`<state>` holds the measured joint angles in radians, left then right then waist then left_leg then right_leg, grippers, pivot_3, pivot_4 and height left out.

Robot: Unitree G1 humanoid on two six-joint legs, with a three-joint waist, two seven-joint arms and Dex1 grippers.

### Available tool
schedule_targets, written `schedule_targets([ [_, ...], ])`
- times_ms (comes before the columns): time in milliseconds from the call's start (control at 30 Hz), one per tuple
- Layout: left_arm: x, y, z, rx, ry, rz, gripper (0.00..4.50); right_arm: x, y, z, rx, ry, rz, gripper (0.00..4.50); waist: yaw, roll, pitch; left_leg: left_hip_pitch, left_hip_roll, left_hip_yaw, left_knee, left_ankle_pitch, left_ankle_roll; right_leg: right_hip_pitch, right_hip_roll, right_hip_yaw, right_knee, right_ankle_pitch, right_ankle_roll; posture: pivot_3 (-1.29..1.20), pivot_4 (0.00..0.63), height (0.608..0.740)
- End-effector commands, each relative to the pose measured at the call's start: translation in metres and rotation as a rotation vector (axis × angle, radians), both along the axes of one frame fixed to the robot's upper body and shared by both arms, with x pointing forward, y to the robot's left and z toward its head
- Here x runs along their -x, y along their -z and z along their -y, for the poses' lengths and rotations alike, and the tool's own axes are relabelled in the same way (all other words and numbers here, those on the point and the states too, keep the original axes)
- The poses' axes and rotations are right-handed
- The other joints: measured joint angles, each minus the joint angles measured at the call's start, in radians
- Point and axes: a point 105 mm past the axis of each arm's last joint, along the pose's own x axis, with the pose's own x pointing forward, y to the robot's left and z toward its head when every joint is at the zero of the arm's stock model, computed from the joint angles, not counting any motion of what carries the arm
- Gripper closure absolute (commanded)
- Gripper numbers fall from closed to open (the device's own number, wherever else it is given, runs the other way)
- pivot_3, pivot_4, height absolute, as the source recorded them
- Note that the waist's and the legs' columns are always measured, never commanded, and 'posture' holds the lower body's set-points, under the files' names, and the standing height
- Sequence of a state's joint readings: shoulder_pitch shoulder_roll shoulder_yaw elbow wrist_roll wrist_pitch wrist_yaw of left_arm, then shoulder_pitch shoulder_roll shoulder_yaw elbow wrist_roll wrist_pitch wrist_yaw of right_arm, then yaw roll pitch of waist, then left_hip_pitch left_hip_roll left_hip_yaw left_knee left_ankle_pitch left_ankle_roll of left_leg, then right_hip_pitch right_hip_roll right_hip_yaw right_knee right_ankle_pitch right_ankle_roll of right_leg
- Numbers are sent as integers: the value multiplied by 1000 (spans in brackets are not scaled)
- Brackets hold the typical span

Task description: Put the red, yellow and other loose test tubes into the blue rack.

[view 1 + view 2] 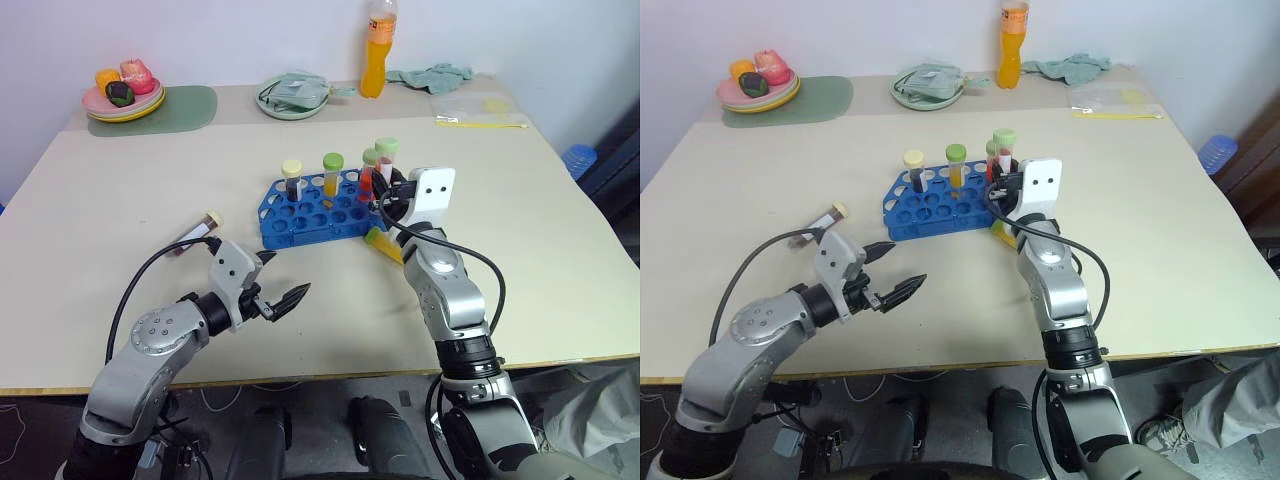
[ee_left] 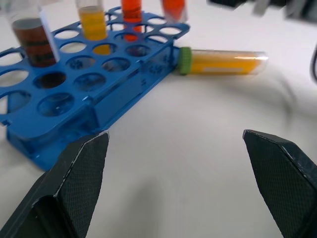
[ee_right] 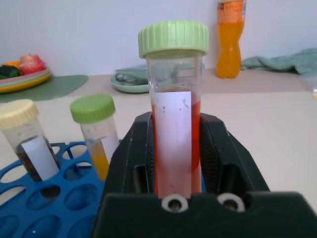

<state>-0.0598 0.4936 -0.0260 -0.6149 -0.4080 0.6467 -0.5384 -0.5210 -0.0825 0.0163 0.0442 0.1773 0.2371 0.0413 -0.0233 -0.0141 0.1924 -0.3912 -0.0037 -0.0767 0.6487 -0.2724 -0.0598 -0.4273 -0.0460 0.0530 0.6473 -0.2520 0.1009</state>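
**Red tube held upright over the rack's right end**

The right gripper (image 3: 176, 163) has its two black fingers clamped on a clear plastic test tube of red liquid with a pale green screw cap (image 3: 174, 114), held upright above the right end of the blue plastic rack of round holes (image 1: 318, 210). The left gripper (image 1: 277, 285) hovers over bare table in front of the rack, fingers spread wide and holding nothing.

To seat this tube well, I would line its bottom up over a free hole before lowering, keep it vertical, and let go only once the rack is carrying it. Which hole lies directly beneath is hidden behind the gripper, so that alignment is a judgement call.

Three tubes already stand in the rack: a dark brown one with a cream cap (image 1: 291, 179), a yellow one with a green cap (image 1: 331, 172), and a red one with a green cap (image 1: 368, 172) just beside the held tube (the likeliest thing to get knocked on the way down).

Two loose tubes are left. A yellow tube with a green cap (image 2: 218, 62) lies on its side touching the rack's right front corner, under the right arm. A dark tube with a cream cap (image 1: 196, 232) lies on the table to the left, well apart from the rack.

At the far edge sit a plate of toy food (image 1: 123, 100), a green dish (image 1: 290, 96), an orange drink bottle (image 1: 376, 50) and a crumpled cloth (image 1: 432, 74), all well clear.
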Motion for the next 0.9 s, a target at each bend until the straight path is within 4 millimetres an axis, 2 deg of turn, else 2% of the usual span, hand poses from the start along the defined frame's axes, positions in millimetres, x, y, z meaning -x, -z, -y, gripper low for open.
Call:
schedule_targets([
  [33,4,-13,3,5,21,46,0,-2,-16,2,-21,15,71,3540,0,0,0,0,0,0,0,0,0,0,0,0,0,0,0,0,150,740],
  [467,4,-10,2,6,26,43,0,-13,3,2,-72,36,76,3540,-1,0,0,0,0,0,0,0,0,0,0,0,0,0,0,0,150,740],
  [700,5,-13,4,0,38,46,0,-12,13,1,-97,55,117,3540,-18,0,0,1,0,0,0,0,-1,1,0,0,1,0,0,0,150,740],
  [900,6,-16,4,-10,43,50,0,-9,20,-8,-103,20,143,3540,-21,0,0,1,0,-1,0,0,-1,1,0,0,2,0,0,0,150,740],
])
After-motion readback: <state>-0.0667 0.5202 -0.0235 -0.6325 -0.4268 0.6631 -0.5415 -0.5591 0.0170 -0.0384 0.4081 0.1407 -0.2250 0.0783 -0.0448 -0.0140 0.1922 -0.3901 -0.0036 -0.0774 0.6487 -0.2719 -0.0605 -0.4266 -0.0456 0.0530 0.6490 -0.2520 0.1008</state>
